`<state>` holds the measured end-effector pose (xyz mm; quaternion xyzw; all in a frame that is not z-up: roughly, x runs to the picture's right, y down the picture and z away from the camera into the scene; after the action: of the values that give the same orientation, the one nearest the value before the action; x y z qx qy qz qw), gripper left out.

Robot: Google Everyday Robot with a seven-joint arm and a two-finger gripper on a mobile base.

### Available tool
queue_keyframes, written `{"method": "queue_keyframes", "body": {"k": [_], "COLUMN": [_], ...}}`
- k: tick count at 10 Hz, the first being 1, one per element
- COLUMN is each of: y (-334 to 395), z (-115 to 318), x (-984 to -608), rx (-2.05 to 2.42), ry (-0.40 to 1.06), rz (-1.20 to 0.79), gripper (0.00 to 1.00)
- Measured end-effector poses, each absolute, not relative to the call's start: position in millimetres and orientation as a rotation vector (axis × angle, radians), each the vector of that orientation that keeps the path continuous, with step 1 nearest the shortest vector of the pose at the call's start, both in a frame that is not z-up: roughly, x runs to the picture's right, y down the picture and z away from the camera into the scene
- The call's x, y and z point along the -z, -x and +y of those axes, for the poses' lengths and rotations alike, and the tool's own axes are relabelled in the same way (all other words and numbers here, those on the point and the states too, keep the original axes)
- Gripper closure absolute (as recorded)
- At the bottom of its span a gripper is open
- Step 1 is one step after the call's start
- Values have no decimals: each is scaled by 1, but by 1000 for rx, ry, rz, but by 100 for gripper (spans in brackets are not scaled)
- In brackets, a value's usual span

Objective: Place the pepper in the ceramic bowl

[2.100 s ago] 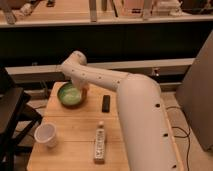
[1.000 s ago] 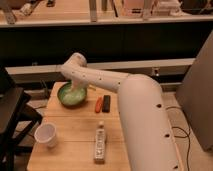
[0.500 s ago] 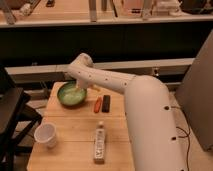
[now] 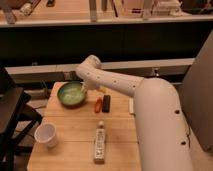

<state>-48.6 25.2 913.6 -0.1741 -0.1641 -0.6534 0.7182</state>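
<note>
Camera view: task not done. The pepper (image 4: 98, 104) lies on the wooden surface (image 4: 75, 135), outside the bowl (image 4: 71, 93), nothing gripping it. Left to do, as a judgement: grasp the pepper, lift, carry over the bowl, release.

The arm (image 4: 125, 87) reaches from lower right up and leftward across the surface, elbow bent near the far edge, forearm angling down toward the bowl's right rim. The claw (image 4: 86, 90) sits at the end of that link, right by the bowl's near-right rim, mostly hidden by the wrist; it is open and holds nothing.

Relative to the claw: the bowl just left, touching or nearly so; the pepper near, below and right; the black remote (image 4: 106, 102) just beyond the pepper, side by side with it; the paper cup (image 4: 45, 135) well apart, down-left; the white-labelled bottle (image 4: 100, 142) well apart, straight below.

Next move likely needs the claw shifted right and down onto the pepper.
</note>
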Motion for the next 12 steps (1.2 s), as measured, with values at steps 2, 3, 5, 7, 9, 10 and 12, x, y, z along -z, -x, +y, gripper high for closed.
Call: {"method": "queue_keyframes", "body": {"k": [2, 3, 5, 7, 9, 10, 12], "y": [46, 44, 28, 13, 11, 8, -2], "z": [31, 38, 47, 55, 62, 68, 73], "x": [-919, -923, -929, -935, -940, -943, -946], "rx": [1436, 1434, 1415, 1392, 1380, 1376, 1355], "ry": [391, 401, 414, 422, 423, 428, 438], "rz": [-379, -392, -402, -412, -430, -432, -432], "gripper": [20, 20, 20, 20, 20, 20, 20]}}
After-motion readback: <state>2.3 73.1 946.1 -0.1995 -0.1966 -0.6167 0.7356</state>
